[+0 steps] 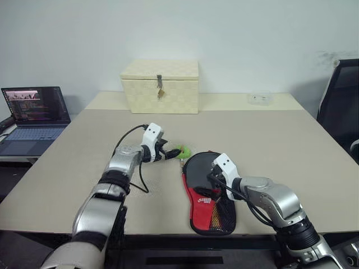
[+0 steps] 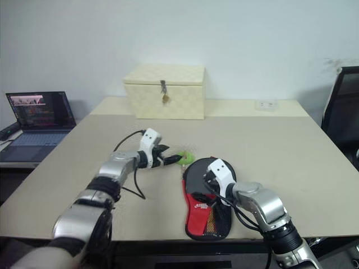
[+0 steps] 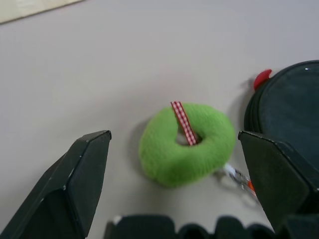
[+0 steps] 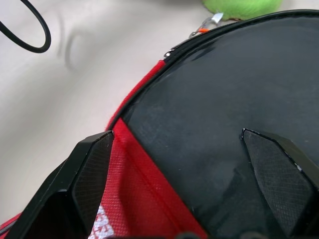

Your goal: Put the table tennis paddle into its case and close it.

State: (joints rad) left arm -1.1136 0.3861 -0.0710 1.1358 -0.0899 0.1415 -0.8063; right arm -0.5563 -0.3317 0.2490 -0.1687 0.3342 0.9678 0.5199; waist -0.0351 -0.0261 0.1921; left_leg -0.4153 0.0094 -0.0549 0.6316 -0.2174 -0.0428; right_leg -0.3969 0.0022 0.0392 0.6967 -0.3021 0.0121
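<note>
I couldn't see the paddle; whether it sat inside the case (image 1: pixel 205 193) was hidden. My right gripper (image 1: pixel 215 176) covered part of the case's black top.

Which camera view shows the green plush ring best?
The left wrist view: the green plush ring lies whole and near between the open left gripper fingers, with its checked ribbon. Both eye views show it small beside the case; the right wrist view shows its edge.
</note>
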